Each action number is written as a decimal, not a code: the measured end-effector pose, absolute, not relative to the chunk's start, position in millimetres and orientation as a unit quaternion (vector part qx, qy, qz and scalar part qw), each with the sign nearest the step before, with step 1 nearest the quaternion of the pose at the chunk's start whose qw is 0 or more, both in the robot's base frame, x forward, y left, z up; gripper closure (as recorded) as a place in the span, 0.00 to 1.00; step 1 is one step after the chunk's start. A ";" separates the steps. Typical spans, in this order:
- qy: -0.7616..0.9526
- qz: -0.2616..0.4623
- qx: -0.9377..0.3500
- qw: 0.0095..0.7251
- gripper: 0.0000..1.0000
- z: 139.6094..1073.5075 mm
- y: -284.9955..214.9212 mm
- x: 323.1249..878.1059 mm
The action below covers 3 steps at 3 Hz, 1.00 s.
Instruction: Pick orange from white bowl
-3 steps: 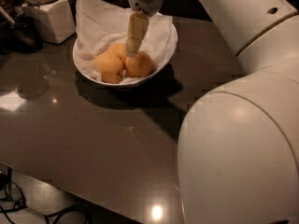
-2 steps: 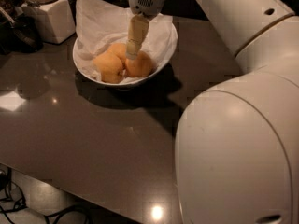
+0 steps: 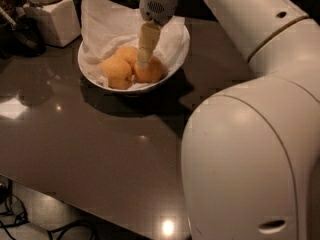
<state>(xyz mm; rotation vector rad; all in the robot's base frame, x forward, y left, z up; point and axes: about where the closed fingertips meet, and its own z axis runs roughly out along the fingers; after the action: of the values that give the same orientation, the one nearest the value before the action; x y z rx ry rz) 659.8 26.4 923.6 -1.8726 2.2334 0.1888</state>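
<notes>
The white bowl (image 3: pixel 172 66) sits at the back of the dark table, lined with crumpled white paper. Three round fruits lie in it. The orange (image 3: pixel 152 71), the deepest in colour, is at the right; two paler fruits lie at the left (image 3: pixel 116 72) and behind (image 3: pixel 127 54). My gripper (image 3: pixel 144 59) reaches straight down into the bowl from above. Its tan fingers (image 3: pixel 147 41) end on the orange's top left, against the back fruit.
A white square-based jar (image 3: pixel 54 15) stands at the back left, next to a dark object (image 3: pixel 20 34). My large white arm (image 3: pixel 250 149) fills the right side. The table's front edge (image 3: pixel 90 211) runs across the lower left, with cables on the floor below.
The gripper has stayed in the bowl, at most shifting slightly lower onto the orange. The fruits have not moved.
</notes>
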 end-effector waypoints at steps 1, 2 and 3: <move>0.760 0.063 -0.639 0.105 0.22 916.8 25.3 661.4; 0.760 0.063 -0.639 0.101 0.24 909.7 22.6 662.6; 0.761 0.062 -0.639 0.099 0.24 905.2 19.0 664.5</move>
<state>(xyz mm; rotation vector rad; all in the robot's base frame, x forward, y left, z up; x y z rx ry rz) 664.5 19.0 905.2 -1.8898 2.2502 0.1835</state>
